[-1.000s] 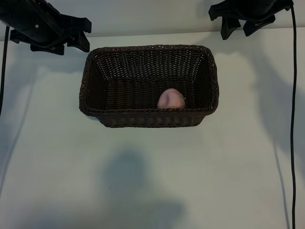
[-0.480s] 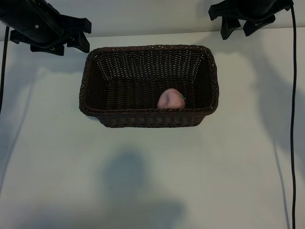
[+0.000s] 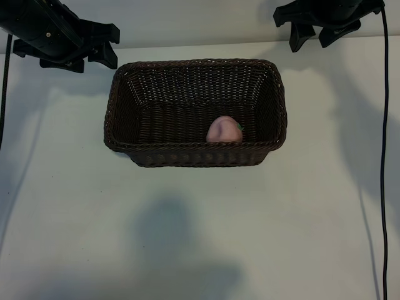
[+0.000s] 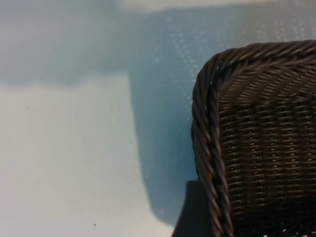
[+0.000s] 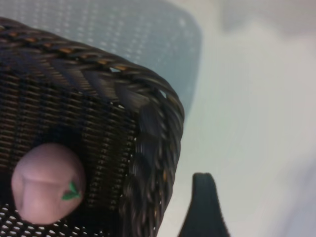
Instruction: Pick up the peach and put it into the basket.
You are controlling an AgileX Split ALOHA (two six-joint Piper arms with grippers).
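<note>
The peach (image 3: 224,130) lies inside the basket (image 3: 195,64), against its near wall and right of the middle. In the right wrist view the peach (image 5: 47,182) shows its crease and green leaf on the basket floor, just inside a corner of the braided rim (image 5: 155,123). My left gripper (image 3: 111,47) hangs open beyond the basket's far left corner, holding nothing. My right gripper (image 3: 311,41) hangs open beyond the far right corner, also with nothing in it. One dark fingertip (image 5: 205,207) of the right gripper shows outside the basket.
The basket stands on a pale table (image 3: 200,237). A black cable (image 3: 384,156) runs down the right side and another (image 3: 5,94) down the left edge. The left wrist view shows a basket corner (image 4: 212,123) beside one fingertip (image 4: 193,212).
</note>
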